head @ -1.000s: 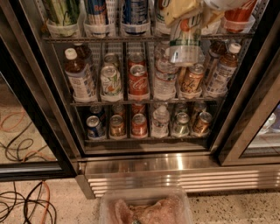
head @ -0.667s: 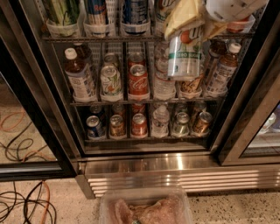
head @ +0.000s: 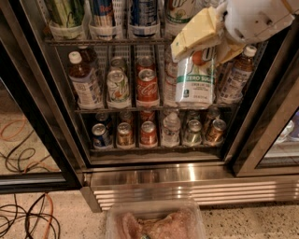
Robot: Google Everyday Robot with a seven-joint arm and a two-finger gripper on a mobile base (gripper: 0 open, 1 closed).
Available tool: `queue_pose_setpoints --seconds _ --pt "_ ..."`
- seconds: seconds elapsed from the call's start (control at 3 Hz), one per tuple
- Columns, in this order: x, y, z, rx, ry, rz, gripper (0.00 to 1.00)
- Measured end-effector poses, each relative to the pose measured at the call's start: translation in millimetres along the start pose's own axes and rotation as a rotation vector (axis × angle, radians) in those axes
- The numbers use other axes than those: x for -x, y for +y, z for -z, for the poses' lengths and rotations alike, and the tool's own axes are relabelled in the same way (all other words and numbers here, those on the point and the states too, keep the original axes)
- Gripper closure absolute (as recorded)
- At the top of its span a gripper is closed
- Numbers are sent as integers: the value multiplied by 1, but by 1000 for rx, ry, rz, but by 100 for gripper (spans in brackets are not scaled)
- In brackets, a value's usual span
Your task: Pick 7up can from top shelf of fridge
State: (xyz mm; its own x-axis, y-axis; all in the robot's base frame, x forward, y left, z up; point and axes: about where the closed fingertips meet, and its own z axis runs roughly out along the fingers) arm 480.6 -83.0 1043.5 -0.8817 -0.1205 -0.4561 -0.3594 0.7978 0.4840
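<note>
My gripper (head: 211,46) reaches in from the upper right on a white arm, and its yellowish fingers (head: 194,35) are shut on the 7up can (head: 195,79). The can is white-silver with a red spot and a green "ZERO SUGAR" band. It hangs upright in front of the fridge's middle rack, below the top shelf (head: 107,42). The top shelf's white holders (head: 103,31) carry several tall cans, among them another white-green one (head: 180,11) behind the gripper. The fridge (head: 154,161) stands open in the middle.
The middle rack holds a tea bottle (head: 84,81), a white-green can (head: 118,86) and a red cola can (head: 147,87). Small cans fill the lower rack. Black door frames (head: 39,98) flank the opening. There is a ribbed steel base (head: 196,186), floor cables (head: 23,219) and a clear tub (head: 154,221).
The gripper has brought the 7up can down and out from the top shelf, toward the camera. It now hangs lower and looks larger, in front of the middle rack.
</note>
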Motion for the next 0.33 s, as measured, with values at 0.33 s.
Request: queue_pose_setpoints --seconds 0.33 --pt "-1 5 1 17 2 -1 100"
